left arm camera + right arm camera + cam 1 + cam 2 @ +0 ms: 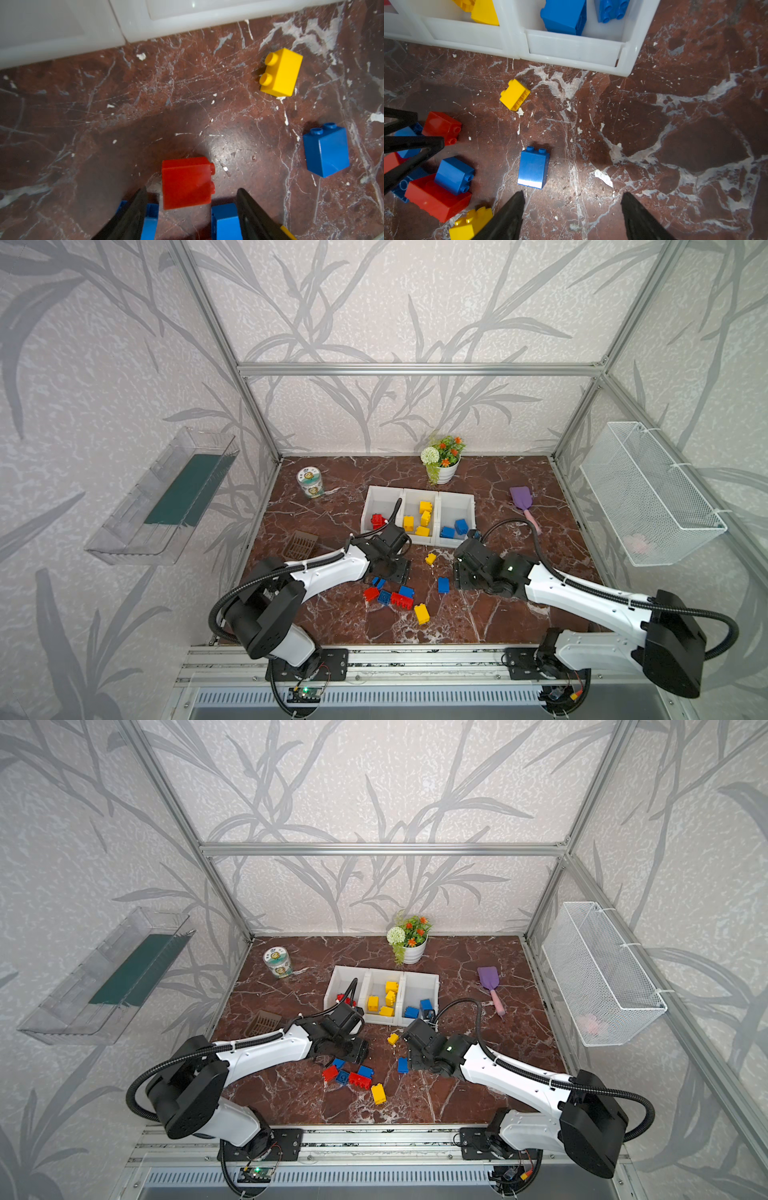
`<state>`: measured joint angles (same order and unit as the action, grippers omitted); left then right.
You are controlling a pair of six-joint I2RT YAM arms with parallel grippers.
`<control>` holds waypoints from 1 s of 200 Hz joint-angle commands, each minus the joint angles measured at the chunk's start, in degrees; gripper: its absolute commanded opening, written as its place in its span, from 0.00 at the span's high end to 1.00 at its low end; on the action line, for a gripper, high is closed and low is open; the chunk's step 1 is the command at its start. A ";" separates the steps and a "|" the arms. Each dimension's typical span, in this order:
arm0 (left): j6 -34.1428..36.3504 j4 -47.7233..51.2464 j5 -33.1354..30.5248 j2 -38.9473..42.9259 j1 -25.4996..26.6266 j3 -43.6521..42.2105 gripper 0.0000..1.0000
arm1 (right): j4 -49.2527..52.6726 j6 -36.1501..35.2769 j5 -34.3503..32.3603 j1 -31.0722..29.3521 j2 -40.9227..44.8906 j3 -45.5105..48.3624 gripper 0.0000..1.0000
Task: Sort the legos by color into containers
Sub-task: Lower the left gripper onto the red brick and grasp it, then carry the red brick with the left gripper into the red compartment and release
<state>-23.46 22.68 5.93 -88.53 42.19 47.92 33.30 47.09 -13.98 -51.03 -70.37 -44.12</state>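
Observation:
Three joined white containers [384,488] stand mid-table, holding red legos [377,520], several yellow ones [419,516] and blue ones [455,527], from left to right. Loose legos lie in front: a small yellow one [430,558], a blue one [443,585], a red and blue cluster [392,597] and a yellow one [422,613]. My left gripper [191,190] is open over the cluster's far edge. A red lego [187,182] lies between its fingertips, with a gap on each side. My right gripper [573,194] is open over bare marble, just right of the blue lego [533,167].
A flower pot [444,472] stands behind the containers, a can [310,482] at the back left, a purple scoop [523,502] to the right and a brown slotted piece [300,545] to the left. A wire basket [648,493] and a clear tray [166,493] hang on the side walls.

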 commanded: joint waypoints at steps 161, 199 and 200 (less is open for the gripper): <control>2.19 0.62 -2.24 -4.93 1.31 2.57 0.56 | 3.69 4.11 -3.13 -0.74 7.44 3.72 0.27; 2.11 0.60 -2.55 -2.95 1.24 2.69 0.58 | 3.70 3.89 -3.21 -0.74 7.35 3.69 0.27; 2.11 0.56 -2.57 -2.91 1.28 2.70 0.58 | 3.70 3.84 -3.23 -0.74 7.31 3.69 0.27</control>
<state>-21.56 22.87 4.36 -92.92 43.20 49.67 35.44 50.41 -15.79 -51.40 -63.64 -40.97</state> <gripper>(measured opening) 0.434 0.734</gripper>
